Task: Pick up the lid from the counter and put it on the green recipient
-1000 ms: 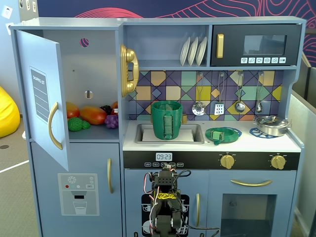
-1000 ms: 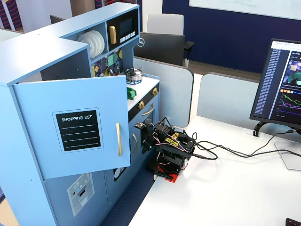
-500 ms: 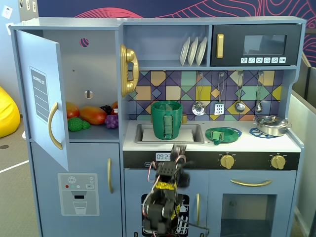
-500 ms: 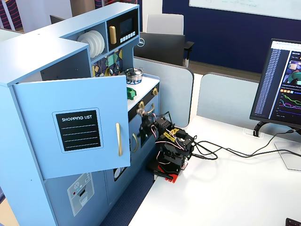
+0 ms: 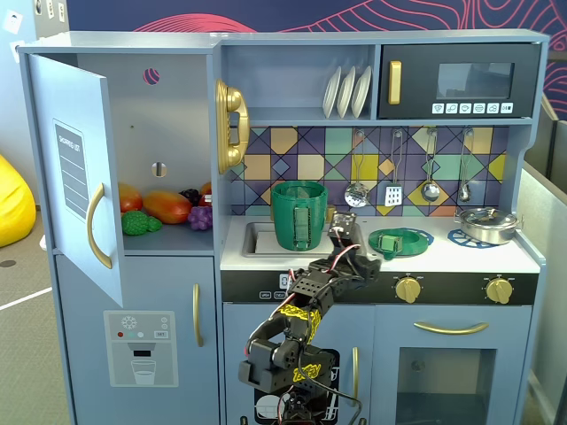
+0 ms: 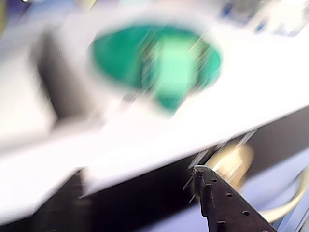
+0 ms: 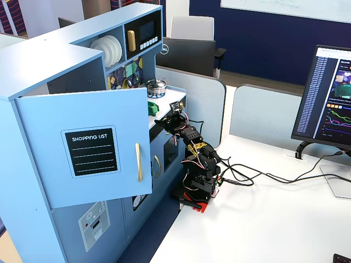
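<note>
In a fixed view the green recipient [image 5: 299, 215] stands upright in the sink [image 5: 347, 239] of the toy kitchen. To its right the lid [image 5: 400, 240] lies flat on the white counter, on a blue burner ring. My gripper [image 5: 344, 237] is raised at the counter's front edge, between the pot and the lid, touching neither. From the side, another fixed view shows the gripper [image 7: 164, 119] at counter height. The wrist view is motion-blurred: the lid [image 6: 154, 58] is a green patch above the white counter edge. Two dark fingers show there.
A low silver pot [image 5: 486, 224] sits on the far right burner. Gold knobs [image 5: 407, 288] line the black panel below the counter. Utensils [image 5: 430, 173] hang on the back wall. The cupboard door [image 5: 75, 177] stands open at left, toy fruit [image 5: 164, 208] inside.
The arm has unfolded from its low pose in front of the dishwasher and risen to the counter edge, swinging right toward the lid. Pot and lid have not moved.
</note>
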